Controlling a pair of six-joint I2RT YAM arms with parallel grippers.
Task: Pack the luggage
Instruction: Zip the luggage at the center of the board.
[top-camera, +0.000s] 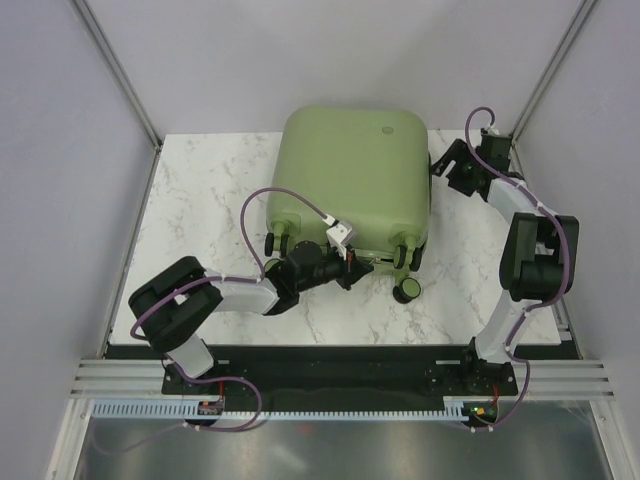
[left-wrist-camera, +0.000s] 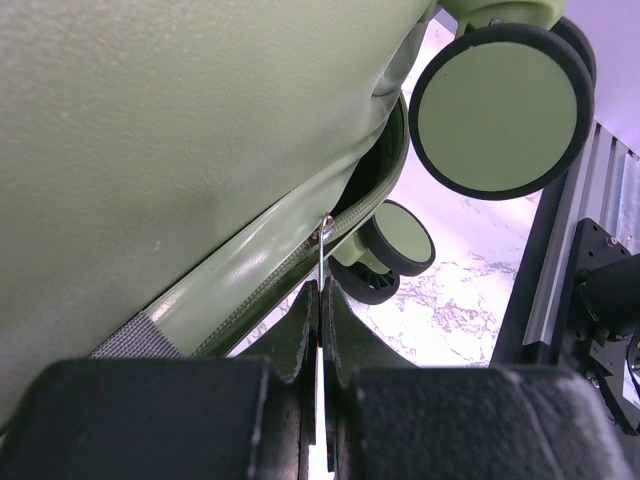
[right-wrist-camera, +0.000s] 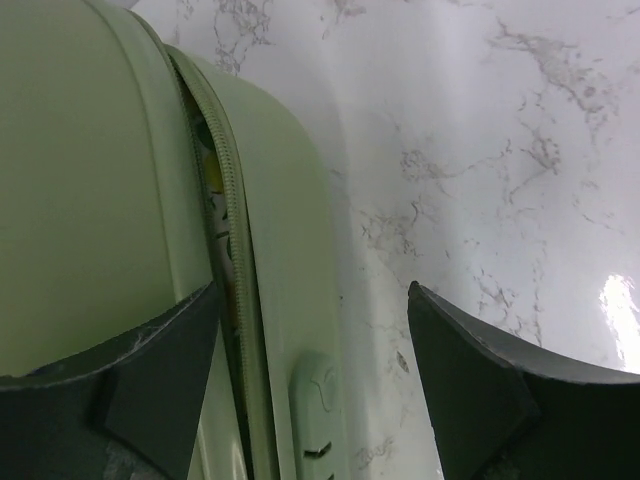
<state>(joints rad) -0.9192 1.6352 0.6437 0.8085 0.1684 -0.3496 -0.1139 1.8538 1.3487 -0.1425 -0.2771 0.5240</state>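
Grips zipper pull (left-wrist-camera: 321, 255) in closed left claw (left-wrist-camera: 320, 300) at wheeled end of luggage (top-camera: 350, 175), likely to drag gaping seam (right-wrist-camera: 232, 200) shut. Holds right claw (right-wrist-camera: 311, 300) spread wide at flank facing worktop (top-camera: 200, 200) right edge, probably bracing.

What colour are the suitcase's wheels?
The round caster wheels are pale green with black rims, clearest in the left wrist view.

The left arm (top-camera: 240, 293) and the right arm (top-camera: 530, 262) have fat black joints with smooth white parts in between. A thin purple cable (top-camera: 246, 215) runs along each arm in loops. Each arm stands on a black base (top-camera: 195, 382). The left tool (left-wrist-camera: 320, 300) has two black fingers (left-wrist-camera: 290, 340) with rough, grainy skin. The right tool (right-wrist-camera: 312, 300) has two dark grey pointed fingers (right-wrist-camera: 480, 390), scuffed pale along the edges.
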